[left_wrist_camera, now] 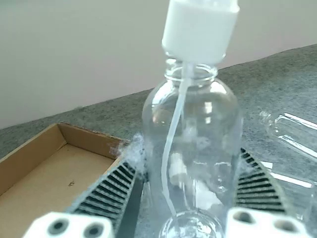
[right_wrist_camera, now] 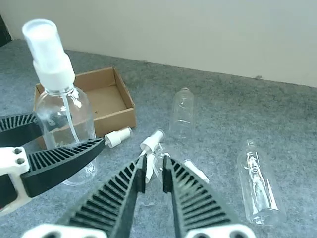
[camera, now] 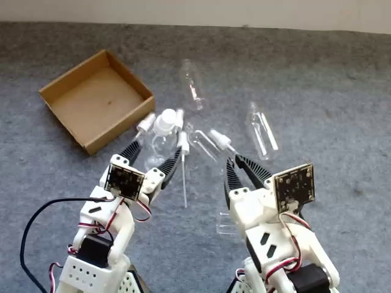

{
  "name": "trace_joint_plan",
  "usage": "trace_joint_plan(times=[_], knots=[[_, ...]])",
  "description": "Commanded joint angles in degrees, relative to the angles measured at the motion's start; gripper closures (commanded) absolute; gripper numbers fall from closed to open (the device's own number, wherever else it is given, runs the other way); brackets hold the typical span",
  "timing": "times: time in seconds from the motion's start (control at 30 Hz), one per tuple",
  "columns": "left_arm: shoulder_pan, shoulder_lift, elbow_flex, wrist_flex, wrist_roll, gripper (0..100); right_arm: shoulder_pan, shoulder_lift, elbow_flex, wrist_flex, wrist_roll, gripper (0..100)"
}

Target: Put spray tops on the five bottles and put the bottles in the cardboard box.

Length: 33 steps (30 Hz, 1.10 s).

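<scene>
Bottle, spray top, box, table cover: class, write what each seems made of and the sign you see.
Bottle: clear plastic or glass, glossy; the tube inside shows through and highlights glint on it.
Spray top: white opaque plastic, probably; smooth, matte.
Box: brown cardboard, matte; thin folded walls.
Table cover: grey felt or carpet, likely; fuzzy, mottled.

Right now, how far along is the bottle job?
Done: nothing yet; the cardboard box is empty. In hand: the left pincer holds one bottle upright with a spray top resting on its neck, seemingly not pushed home. Remaining: bare bottles and loose tops lie on the carpet; all need boxing.
</scene>
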Motion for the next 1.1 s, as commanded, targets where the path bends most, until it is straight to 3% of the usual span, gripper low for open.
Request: trace_joint_plan(times=[0.0,0.2,0.37,0.6,0.83,1.07], knots=[[-2.2,-0.5,1.1,-1.5,0.4,85,0.5,-0.7,2.7,-3.6,-0.8,95.5],[-2.2,-0.5,1.1,-1.2,0.4,85,-4.4,-1.0,16.2,-13.5,-0.8,95.5],[-2.2,-0.5,1.1,-1.5,0.4,85,-4.7,-1.1,23.2,-15.2,-0.8,95.5],[-2.3,-0.5,1.1,-3.1,0.4,85,-4.7,-1.1,23.7,-15.3,-0.8,95.5],[-9.3,-0.5,1.1,-4.9,0.4,85,-4.7,-1.1,23.6,-15.3,-0.5,95.5],[-9.8,-0.5,1.1,-4.9,0.4,85,-4.7,-1.1,26.6,-21.9,-0.5,95.5]])
